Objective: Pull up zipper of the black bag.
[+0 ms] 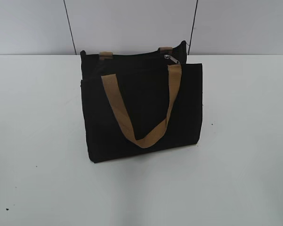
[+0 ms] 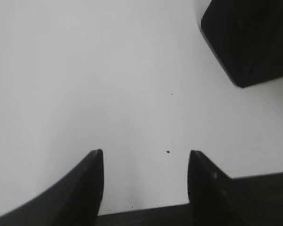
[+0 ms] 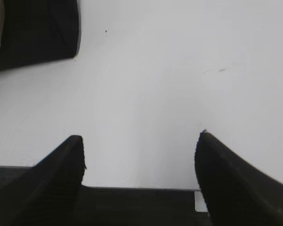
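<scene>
The black bag [image 1: 141, 110] stands upright on the white table in the exterior view, with a tan strap handle [image 1: 141, 103] hanging down its front. The zipper runs along its top edge, and its small silver pull tab [image 1: 170, 58] sits near the right end. Neither arm shows in the exterior view. My left gripper [image 2: 146, 157] is open and empty over bare table, with a corner of the bag [image 2: 249, 37] at its upper right. My right gripper [image 3: 140, 141] is open and empty, with a corner of the bag [image 3: 35, 30] at its upper left.
The white table [image 1: 245, 141] spreads on all sides of the bag. A pale wall with two dark vertical lines [image 1: 69, 26] stands behind it. Small dark specks [image 2: 168, 151] dot the table surface.
</scene>
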Action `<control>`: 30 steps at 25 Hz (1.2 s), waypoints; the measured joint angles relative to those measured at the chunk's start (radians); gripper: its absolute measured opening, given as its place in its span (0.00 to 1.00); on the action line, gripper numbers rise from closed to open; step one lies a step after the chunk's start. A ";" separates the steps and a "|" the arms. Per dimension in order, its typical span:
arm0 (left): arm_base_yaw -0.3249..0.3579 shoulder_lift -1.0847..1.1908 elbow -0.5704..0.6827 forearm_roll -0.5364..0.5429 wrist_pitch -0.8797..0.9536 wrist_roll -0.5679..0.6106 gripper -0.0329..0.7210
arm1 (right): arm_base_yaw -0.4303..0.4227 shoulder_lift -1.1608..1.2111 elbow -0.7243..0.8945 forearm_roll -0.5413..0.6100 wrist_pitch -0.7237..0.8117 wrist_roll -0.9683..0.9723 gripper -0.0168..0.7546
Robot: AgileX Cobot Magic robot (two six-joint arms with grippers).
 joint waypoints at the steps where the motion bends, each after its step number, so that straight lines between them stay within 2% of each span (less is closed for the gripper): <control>1: 0.013 -0.019 0.000 0.001 -0.001 0.000 0.62 | -0.008 -0.027 0.000 0.000 0.000 0.000 0.75; 6: 0.094 -0.136 0.000 0.003 -0.008 0.000 0.62 | -0.016 -0.147 0.000 0.004 0.000 0.000 0.75; 12: 0.166 -0.237 0.000 0.003 -0.012 0.000 0.62 | -0.016 -0.158 0.000 0.014 0.000 0.000 0.75; 30: 0.173 -0.242 0.000 0.020 -0.015 0.000 0.62 | -0.016 -0.158 0.000 0.021 0.000 0.000 0.75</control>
